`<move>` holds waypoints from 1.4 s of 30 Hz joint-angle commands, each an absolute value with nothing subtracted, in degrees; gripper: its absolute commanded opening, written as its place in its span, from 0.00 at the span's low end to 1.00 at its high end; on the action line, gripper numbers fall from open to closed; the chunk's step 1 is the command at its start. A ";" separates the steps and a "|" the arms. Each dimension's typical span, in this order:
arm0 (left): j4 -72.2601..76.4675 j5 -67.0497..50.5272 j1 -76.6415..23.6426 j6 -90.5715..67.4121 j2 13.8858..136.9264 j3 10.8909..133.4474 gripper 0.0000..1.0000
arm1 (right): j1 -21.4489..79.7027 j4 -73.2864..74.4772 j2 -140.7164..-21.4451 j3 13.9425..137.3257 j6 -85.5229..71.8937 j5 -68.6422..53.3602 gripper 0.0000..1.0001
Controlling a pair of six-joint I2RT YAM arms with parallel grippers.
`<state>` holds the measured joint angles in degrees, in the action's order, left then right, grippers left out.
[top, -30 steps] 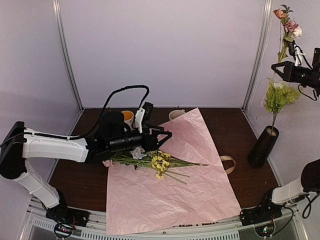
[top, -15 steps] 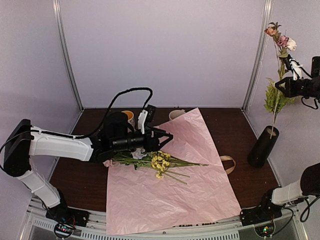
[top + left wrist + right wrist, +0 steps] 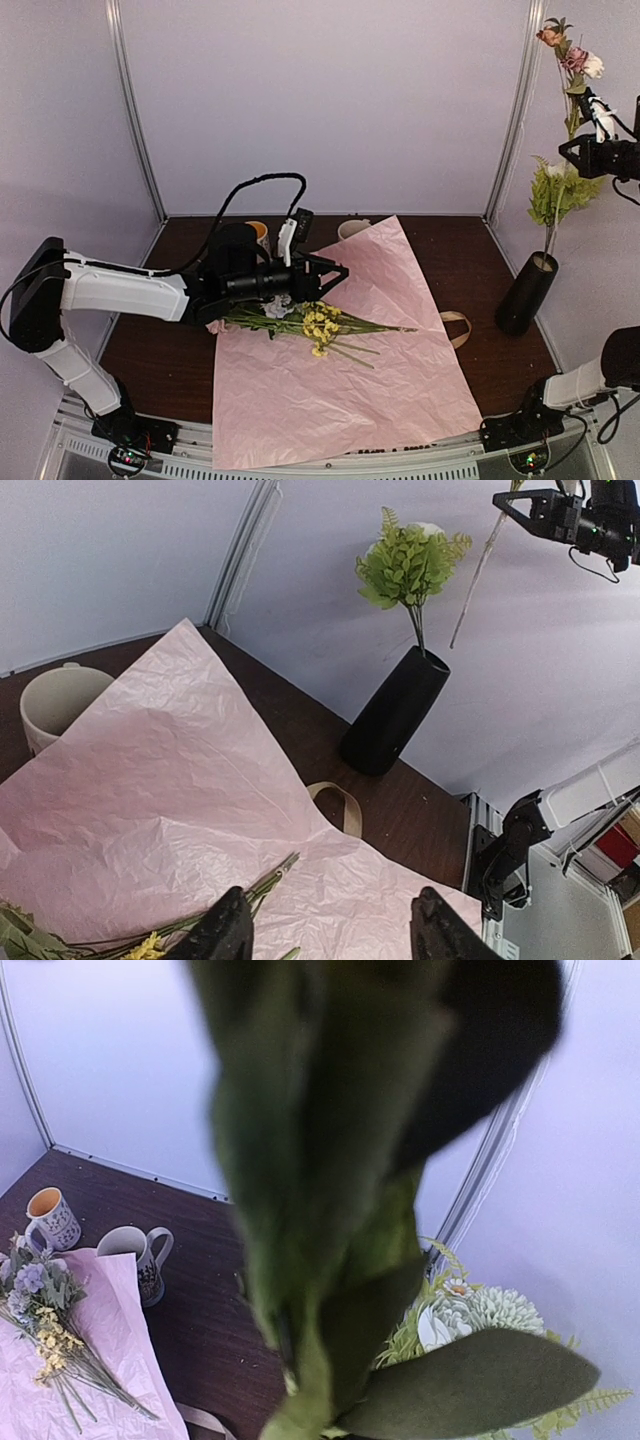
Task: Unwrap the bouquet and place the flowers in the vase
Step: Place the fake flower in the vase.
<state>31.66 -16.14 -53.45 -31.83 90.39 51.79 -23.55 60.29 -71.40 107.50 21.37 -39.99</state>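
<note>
Right end effector (image 3: 568, 150), clamped on a flower stem (image 3: 573, 105), has shifted slightly; left end effector (image 3: 330, 930) hangs open, empty.
</note>
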 commanded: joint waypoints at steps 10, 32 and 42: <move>34.62 -17.22 -52.91 -32.16 91.16 53.47 0.56 | -23.72 51.81 -71.41 90.84 24.05 -40.62 0.00; 36.08 -18.85 -52.56 -33.54 92.72 53.61 0.56 | -23.70 44.89 -70.04 71.61 29.73 -31.83 0.09; 36.86 -19.15 -52.47 -33.94 92.97 53.14 0.56 | -23.64 46.58 -68.56 71.34 29.65 -32.24 0.23</move>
<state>33.23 -18.26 -52.90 -33.54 92.25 52.18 -23.53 47.51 -70.87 71.90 30.00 -33.12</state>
